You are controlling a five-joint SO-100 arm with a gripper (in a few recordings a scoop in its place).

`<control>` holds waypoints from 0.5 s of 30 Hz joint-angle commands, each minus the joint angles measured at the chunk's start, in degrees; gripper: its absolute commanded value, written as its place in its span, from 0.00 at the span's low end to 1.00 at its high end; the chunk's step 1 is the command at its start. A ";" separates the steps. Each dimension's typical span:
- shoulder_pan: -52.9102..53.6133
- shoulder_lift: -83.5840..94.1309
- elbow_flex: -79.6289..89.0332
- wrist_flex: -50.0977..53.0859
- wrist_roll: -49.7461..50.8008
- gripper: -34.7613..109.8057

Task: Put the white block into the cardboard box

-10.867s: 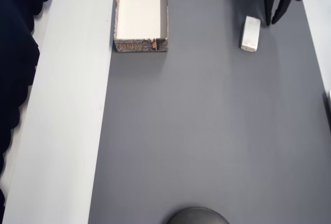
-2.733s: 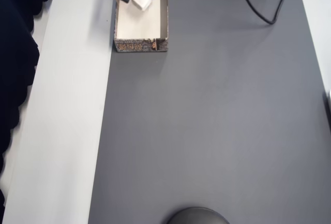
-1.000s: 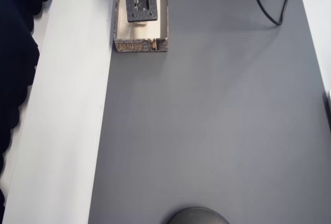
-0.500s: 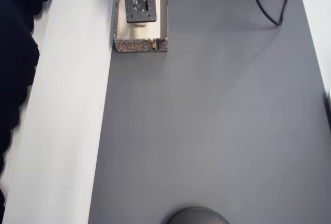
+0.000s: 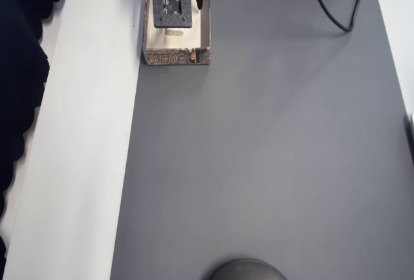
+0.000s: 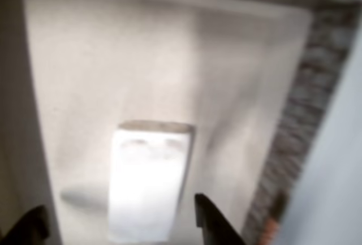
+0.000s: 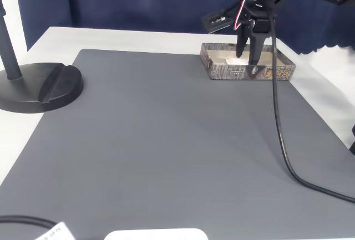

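The white block lies flat on the cream floor of the cardboard box. In the wrist view my gripper is open, one dark fingertip on each side of the block's near end and apart from it. From overhead, my gripper hangs over the box at the mat's top left, and a sliver of the block peeks out below the wrist plate. In the fixed view my gripper points down into the box with its fingers spread.
A dark grey mat covers most of the table, with a white table strip to its left. A black cable trails over the mat's right side. A round black stand base sits at the mat's edge.
The block went from the mat's top right into the box. Over the last second the fingers spread, and the wrist shifted slightly toward the picture's top, uncovering an edge of the block.
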 commanded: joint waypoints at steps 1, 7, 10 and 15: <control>-1.49 9.93 -3.34 -0.88 -0.09 0.51; -2.02 17.58 1.85 -0.88 -1.67 0.51; -2.29 22.76 6.68 -0.79 -2.81 0.51; -3.34 29.88 11.34 2.11 -3.96 0.49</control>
